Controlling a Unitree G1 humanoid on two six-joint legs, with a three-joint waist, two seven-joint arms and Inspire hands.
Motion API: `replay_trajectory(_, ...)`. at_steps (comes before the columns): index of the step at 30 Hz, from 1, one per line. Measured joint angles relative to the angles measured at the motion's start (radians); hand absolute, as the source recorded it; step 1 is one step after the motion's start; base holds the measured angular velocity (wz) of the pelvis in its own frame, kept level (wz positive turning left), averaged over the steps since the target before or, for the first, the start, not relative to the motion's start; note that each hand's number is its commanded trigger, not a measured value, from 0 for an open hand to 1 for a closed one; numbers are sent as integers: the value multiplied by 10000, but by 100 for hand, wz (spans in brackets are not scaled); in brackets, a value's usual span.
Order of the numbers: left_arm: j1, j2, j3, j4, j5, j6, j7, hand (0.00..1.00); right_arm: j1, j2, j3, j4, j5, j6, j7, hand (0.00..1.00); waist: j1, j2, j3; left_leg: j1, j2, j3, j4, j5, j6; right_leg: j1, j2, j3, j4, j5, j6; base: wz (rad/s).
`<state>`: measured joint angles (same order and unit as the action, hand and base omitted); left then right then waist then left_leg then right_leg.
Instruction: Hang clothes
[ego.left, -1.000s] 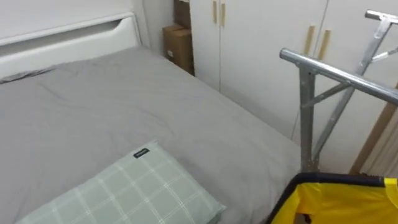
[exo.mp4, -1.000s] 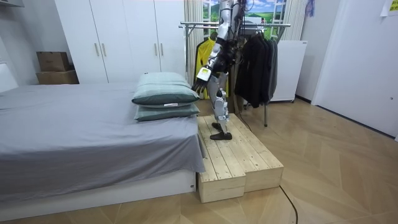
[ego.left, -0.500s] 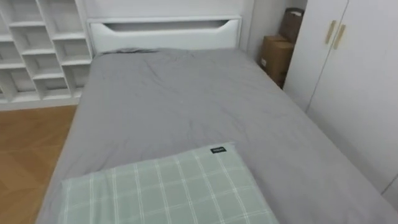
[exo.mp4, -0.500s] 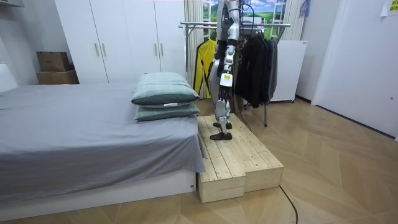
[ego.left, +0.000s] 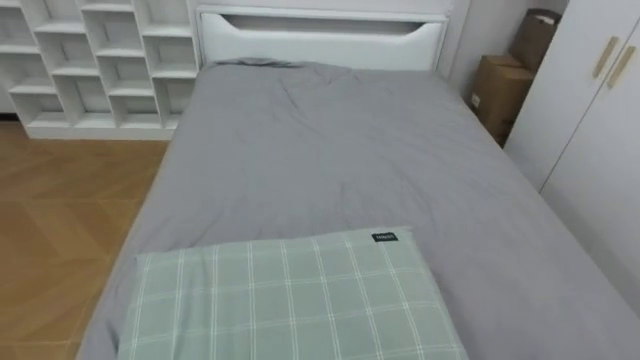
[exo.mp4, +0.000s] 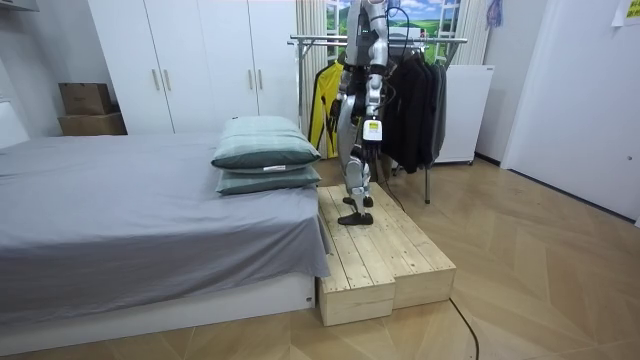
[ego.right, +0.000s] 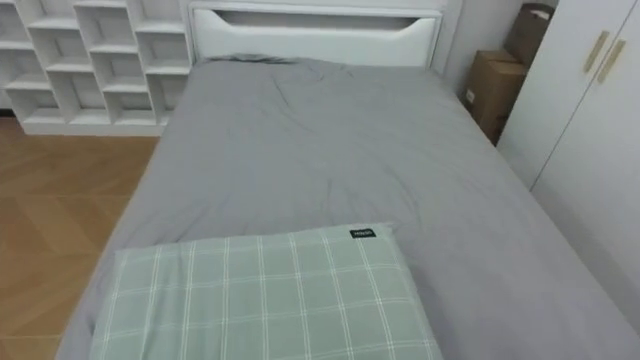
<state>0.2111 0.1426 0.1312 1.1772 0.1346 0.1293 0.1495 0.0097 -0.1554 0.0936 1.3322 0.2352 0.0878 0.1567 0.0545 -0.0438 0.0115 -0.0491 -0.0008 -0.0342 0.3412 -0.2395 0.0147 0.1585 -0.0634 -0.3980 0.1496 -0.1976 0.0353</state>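
Now the eye views have swung from the rack (exo.mp4: 310, 41) onto the grey bed (ego.left: 330, 150), with shelves (ego.left: 90, 60) at eleven o'clock, the wardrobe (ego.left: 600, 120) at three and a checked pillow (ego.left: 290, 300) at six. In the room view the clothes (exo.mp4: 415, 100) hang on that rack beside the robot. Its lowered left hand (exo.mp4: 371, 132) is too small to tell how the fingers stand.

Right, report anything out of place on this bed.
The checked green pillow lies at the end of the grey bed opposite the white headboard, which is unusual for a pillow. A second pillow lies under it.
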Motion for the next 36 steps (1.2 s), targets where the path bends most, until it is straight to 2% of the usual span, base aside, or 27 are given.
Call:
replay_trajectory(7, 38, 12, -217, -189, 55, 254, -294, 0, 141, -30, -149, -7, 432, -24, 208, 0, -199, 101, -59, -11, -16, -27, -47, 6, -7, -8, 7, -14, -41, 0, -1, 0)
replay_trajectory(9, 0, 11, -357, -209, -88, 286, -458, 0, 256, -51, -175, -8, 856, -22, 360, 0, -270, 159, -113, -10, -25, 2, -104, 7, -6, -6, 4, -4, -105, 4, 0, 0)
replay_trajectory(12, -145, 34, -357, -206, -654, 304, -737, 0, 357, -99, -176, -8, 1310, 4, 532, 0, -266, 218, -136, 7, -32, 45, -165, 7, -5, -42, 1, 76, -125, 4, 1, -4)
replay_trajectory(15, -341, 51, -398, -198, -1840, 257, -1111, 0, 355, -156, -165, -7, 1538, 4, 666, 0, -240, 306, -126, 13, -32, 79, -194, 6, -3, -76, 3, 129, -136, 4, 2, -7)
replay_trajectory(21, -263, 42, -602, -135, -2940, 80, -1474, 0, 334, -149, -169, -9, 1611, 2, 882, 0, -231, 456, -58, 91, 8, 187, -328, 7, -6, -116, 22, 288, -111, 10, -4, -6)
replay_trajectory(23, -210, 35, -589, -134, -3009, -109, -1638, 0, 326, -151, -182, 3, 1611, 2, 994, 0, -231, 478, -24, 90, 7, 184, -340, 12, -14, -113, 26, 416, -110, 10, -4, 2)
replay_trajectory(27, -219, 26, -588, -137, -3218, -354, -1815, 0, 310, -151, -195, 3, 1621, 12, 1224, 0, -233, 502, -23, 92, 31, 181, -348, 27, -40, -115, 47, 414, -98, 10, -4, 0)
replay_trajectory(36, -126, 52, -564, -137, -3723, -439, -1829, 0, 411, -117, -167, -2, 2327, 234, 1432, 0, -221, 372, -31, 97, -9, 161, -392, 40, -54, -99, 31, 380, -170, 2, 6, 1)
